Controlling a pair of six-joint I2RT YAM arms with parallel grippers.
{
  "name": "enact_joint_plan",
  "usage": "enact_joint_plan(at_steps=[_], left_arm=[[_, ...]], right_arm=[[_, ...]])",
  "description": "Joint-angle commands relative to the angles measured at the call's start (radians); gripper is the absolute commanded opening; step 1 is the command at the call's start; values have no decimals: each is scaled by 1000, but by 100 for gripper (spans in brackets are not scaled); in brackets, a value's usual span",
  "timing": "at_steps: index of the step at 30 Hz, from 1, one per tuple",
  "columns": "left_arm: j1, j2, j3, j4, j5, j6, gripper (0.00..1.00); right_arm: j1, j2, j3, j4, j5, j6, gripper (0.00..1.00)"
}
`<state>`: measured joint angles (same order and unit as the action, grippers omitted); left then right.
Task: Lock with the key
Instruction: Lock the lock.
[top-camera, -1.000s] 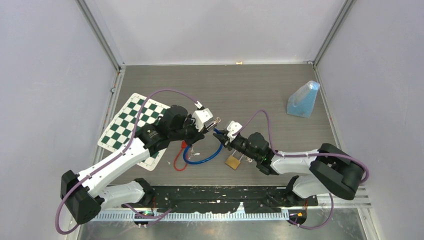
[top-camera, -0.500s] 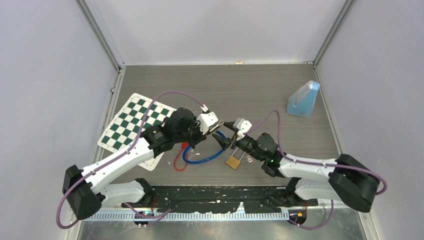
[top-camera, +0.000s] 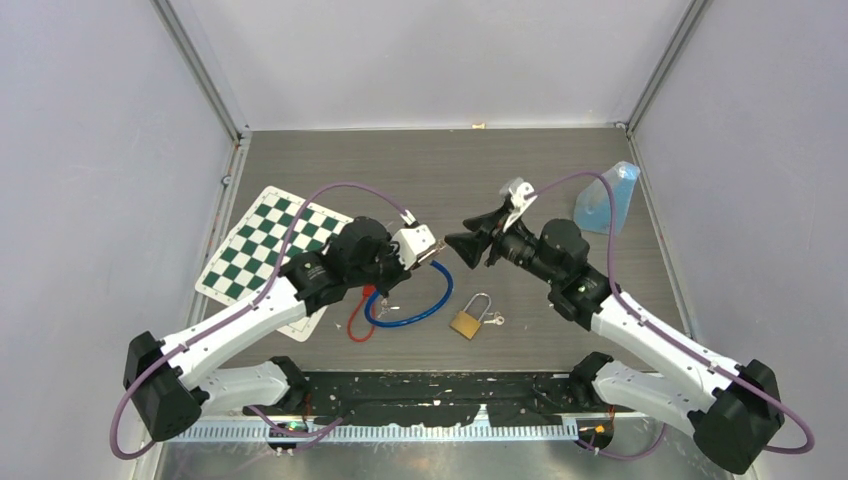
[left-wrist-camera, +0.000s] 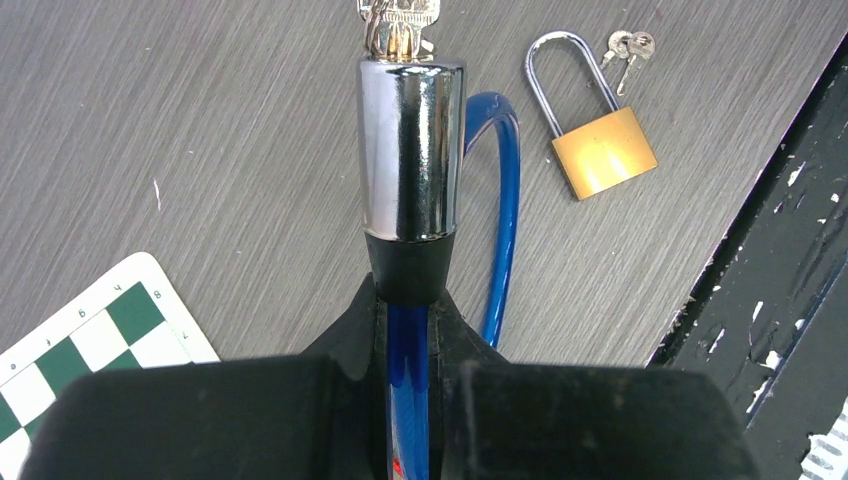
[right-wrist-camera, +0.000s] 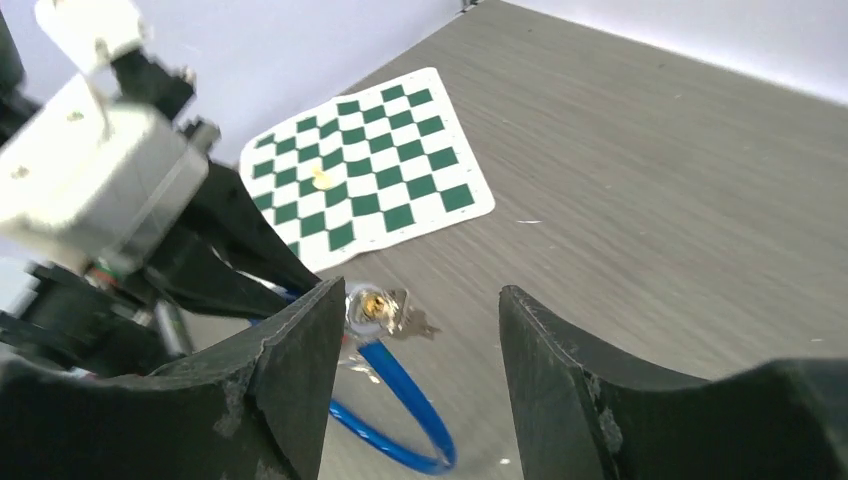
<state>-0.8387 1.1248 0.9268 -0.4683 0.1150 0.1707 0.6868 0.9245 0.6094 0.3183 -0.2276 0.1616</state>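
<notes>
Chessboard mat (top-camera: 268, 255): flat, far left, partly hidden by left arm (top-camera: 240, 320).
Left jaws: clamped on blue cable lock (left-wrist-camera: 411, 150), key (left-wrist-camera: 398, 20) in its chrome end.
Padlock (top-camera: 466, 322): loose on worktop (top-camera: 520, 170).
Right jaws: wide, empty, facing key.
Blue cone (top-camera: 606, 200): far right.

Lock barrel (left-wrist-camera: 411, 150) gleams glossy chrome; table (left-wrist-camera: 200, 120) looks matt, grained.

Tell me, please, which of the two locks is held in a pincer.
The blue cable lock with the chrome cylinder: the left pincer is shut on its cable. The brass padlock lies free on the table, untouched.
</notes>
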Motion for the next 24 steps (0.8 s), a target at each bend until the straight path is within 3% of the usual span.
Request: enact_joint_plan(at_steps=[1,6,13,17,21,24], left_arm=[[-8,-36,-21,-18,-18,43,0],[-11,-55,-26,-9,-21,47,0],[-20,-69,-40,1,-16,70,0],[-25,-88,-64,19,-18,100,0],[-25,-122,-91,42,-16,132,0],[-25,-138,-107,52,-6,154,0]], right_arm=[[-25,63,159,-174,-94,232,64],[-27,114,203,-202,-154,327,64],[-28,150,207,-225,-195,292,65],[-30,169,215,-222,-259,286,54],[-34,163,203,-203,-289,295,33],[-41,150,197,-200,-294,308,25]])
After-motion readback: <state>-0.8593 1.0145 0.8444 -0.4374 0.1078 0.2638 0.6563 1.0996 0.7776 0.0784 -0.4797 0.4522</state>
